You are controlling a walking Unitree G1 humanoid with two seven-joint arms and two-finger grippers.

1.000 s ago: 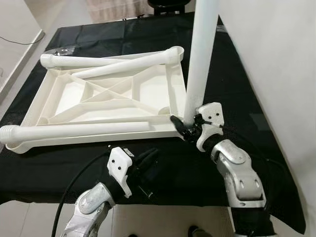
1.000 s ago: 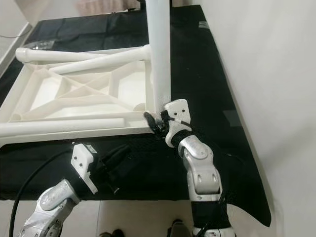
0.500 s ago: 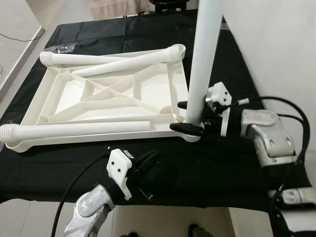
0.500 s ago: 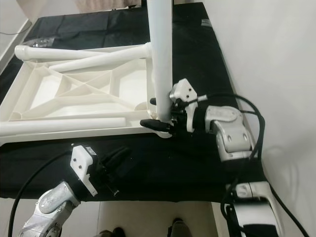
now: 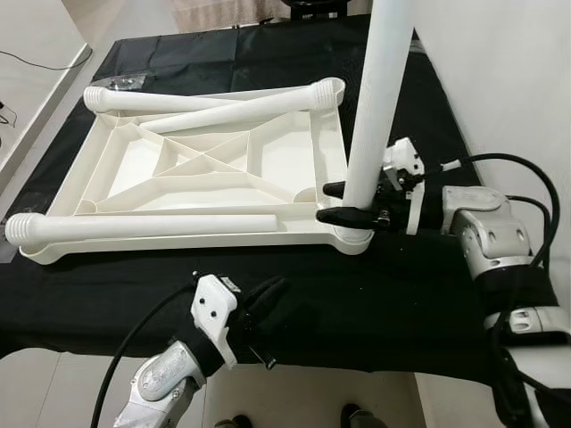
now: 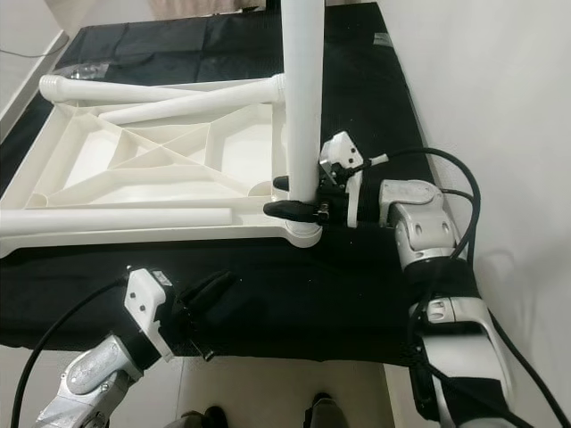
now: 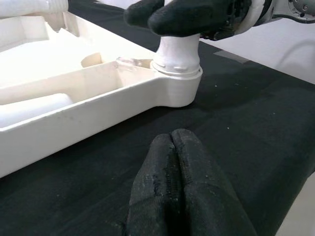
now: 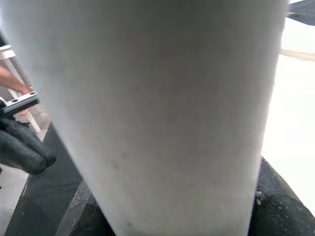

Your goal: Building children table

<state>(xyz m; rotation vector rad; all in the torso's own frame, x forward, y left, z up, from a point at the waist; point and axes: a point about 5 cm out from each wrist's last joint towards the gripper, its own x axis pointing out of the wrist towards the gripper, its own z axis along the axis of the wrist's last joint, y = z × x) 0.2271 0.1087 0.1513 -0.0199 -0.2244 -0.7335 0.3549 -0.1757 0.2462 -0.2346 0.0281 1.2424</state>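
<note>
A white plastic table top (image 5: 67, 192) lies upside down on a black cloth. One white leg (image 5: 379, 98) stands upright in its near right corner socket (image 7: 177, 91). My right gripper (image 5: 326, 203) reaches in from the right and is shut on that leg just above the socket, one black finger on each side. In the right wrist view the leg (image 8: 157, 108) sits close between the fingers. Three more legs lie on the table top: two at the far side (image 5: 169, 100) and one along the near rim (image 5: 143, 227). My left gripper (image 5: 272, 290) hovers shut and holds nothing, in front of the near rim.
A white wall (image 5: 508, 80) runs close along the right side of the black cloth (image 5: 393, 294). The cloth's front edge runs under my left wrist. A small clear bag (image 5: 125, 83) rests at the far left corner. A black cable (image 5: 513, 165) loops off my right wrist.
My right arm has swung from the near side round to the right of the upright leg, and its fingers now clasp the leg's base. The left gripper has barely moved.
</note>
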